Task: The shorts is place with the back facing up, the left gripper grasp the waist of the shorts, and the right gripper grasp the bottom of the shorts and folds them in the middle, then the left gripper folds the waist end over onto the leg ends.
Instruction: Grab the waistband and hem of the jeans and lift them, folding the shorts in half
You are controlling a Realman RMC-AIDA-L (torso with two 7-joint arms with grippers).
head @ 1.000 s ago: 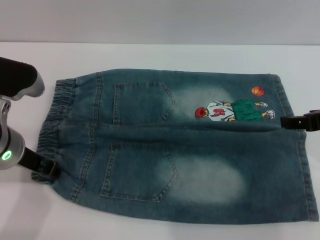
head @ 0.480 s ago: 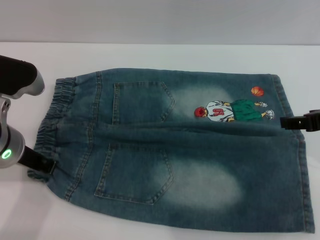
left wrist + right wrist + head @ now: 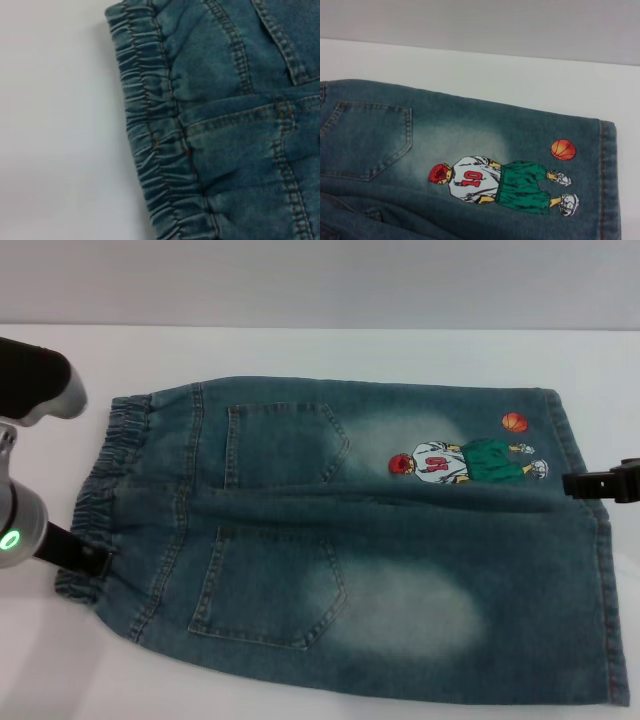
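Shorts [image 3: 350, 550] slid leftward, left gripper [image 3: 88, 558] touching the waistband [image 3: 100, 480].

My shorts [image 3: 350, 550] lie flat on the white table [image 3: 300, 350], back side up, the two patch pockets showing and pale washed patches just beyond them toward the hems. The puckered elastic waist [image 3: 100, 490] lies at the shorts' left end, the leg ends [image 3: 590, 540] at the right. On the far leg sits a small cartoon player [image 3: 465, 462] in a number 10 shirt, with an orange ball [image 3: 514, 422] beside the hem. A crease runs between the two legs.
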